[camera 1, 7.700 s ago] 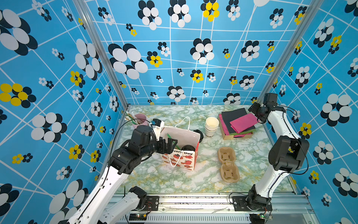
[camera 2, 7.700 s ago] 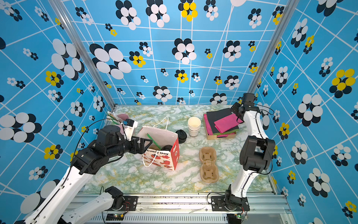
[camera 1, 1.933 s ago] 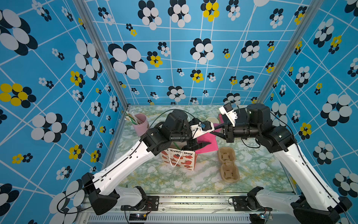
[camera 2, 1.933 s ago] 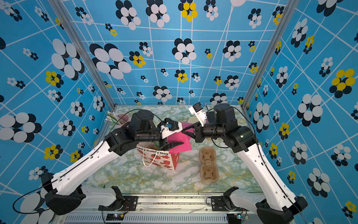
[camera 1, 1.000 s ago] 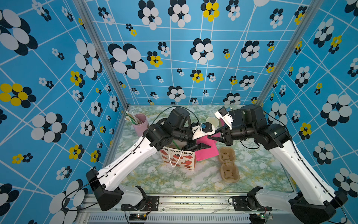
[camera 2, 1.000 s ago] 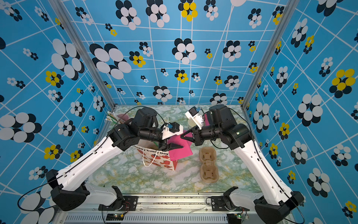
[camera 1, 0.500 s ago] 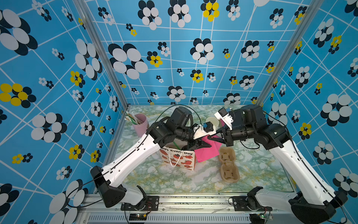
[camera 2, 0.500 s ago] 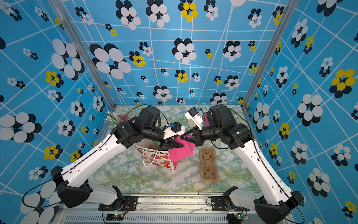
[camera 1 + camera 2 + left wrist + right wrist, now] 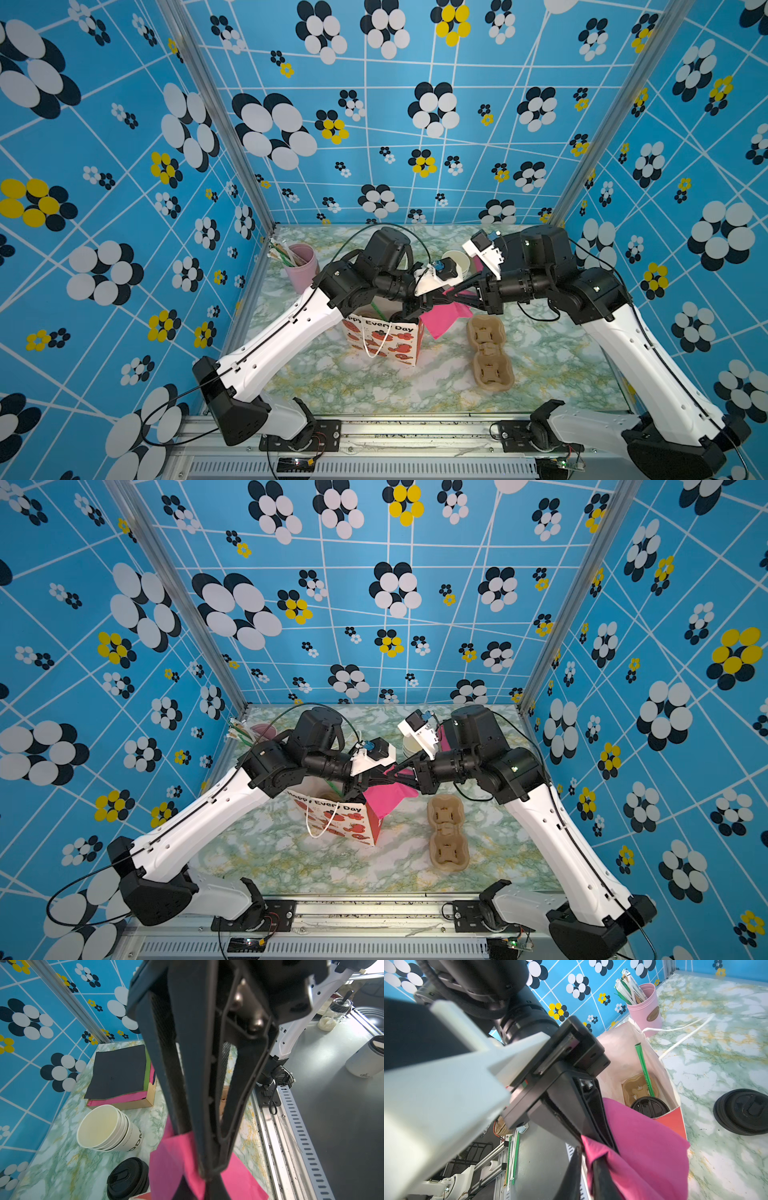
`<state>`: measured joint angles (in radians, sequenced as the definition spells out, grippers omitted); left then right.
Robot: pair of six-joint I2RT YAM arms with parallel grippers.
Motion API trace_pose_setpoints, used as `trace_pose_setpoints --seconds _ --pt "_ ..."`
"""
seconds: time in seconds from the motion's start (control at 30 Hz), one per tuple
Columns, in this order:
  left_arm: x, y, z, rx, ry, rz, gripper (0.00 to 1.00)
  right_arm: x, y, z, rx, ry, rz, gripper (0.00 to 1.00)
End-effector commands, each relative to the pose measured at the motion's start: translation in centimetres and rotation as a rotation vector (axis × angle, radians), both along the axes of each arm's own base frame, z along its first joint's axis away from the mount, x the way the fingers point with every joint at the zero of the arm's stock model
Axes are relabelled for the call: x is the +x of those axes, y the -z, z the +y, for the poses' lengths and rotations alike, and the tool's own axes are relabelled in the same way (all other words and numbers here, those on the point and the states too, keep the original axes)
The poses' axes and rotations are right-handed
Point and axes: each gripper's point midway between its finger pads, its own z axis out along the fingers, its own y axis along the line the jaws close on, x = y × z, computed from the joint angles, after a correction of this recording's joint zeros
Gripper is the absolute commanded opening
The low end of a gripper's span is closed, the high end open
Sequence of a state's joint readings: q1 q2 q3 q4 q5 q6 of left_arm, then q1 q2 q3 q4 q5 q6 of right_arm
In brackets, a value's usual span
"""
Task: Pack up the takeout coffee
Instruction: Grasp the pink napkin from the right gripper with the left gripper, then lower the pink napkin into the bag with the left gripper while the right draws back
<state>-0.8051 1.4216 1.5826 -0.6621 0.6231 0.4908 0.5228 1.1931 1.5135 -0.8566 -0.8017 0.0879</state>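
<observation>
A marbled green-and-white surface (image 9: 374,390) sat inside blue walls (image 9: 374,124) printed with flowers. Near its middle stood an open paper bag (image 9: 382,340) printed with red fruit, with white cord handles. A cardboard cup carrier (image 9: 637,1086) lay at its bottom and a green wrapped straw (image 9: 644,1070) leaned inside. A pink napkin (image 9: 446,318) hung at the bag's right edge, above the surface. Right of the bag a second carrier (image 9: 488,353) lay flat. A pink pot (image 9: 301,266) of straws stood at the back left. Toward the back right of the bag were a stack of lidless white cups (image 9: 108,1128), a stack of black lids (image 9: 127,1180) and a cardboard tray (image 9: 149,1099) of napkins, a black one on top.
</observation>
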Motion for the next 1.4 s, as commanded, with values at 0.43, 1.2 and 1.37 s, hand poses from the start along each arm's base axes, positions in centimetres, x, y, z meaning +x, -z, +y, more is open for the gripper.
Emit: trace_pose_setpoints --seconds 0.43,1.2,1.37 --pt "1.1 -3.2 5.9 0.132 -0.202 -0.251 0.0 1.8 -3.1 -3.7 -0.033 0.241 -0.34 0.75" --pt "6.4 3.4 15.1 0.584 -0.539 -0.097 0.0 3.2 -0.1 -4.1 -0.065 0.31 -0.312 0.84" --pt "6.6 5.2 15.2 0.599 -0.518 -0.037 0.0 3.2 0.7 -4.3 -0.082 0.314 -0.304 0.84"
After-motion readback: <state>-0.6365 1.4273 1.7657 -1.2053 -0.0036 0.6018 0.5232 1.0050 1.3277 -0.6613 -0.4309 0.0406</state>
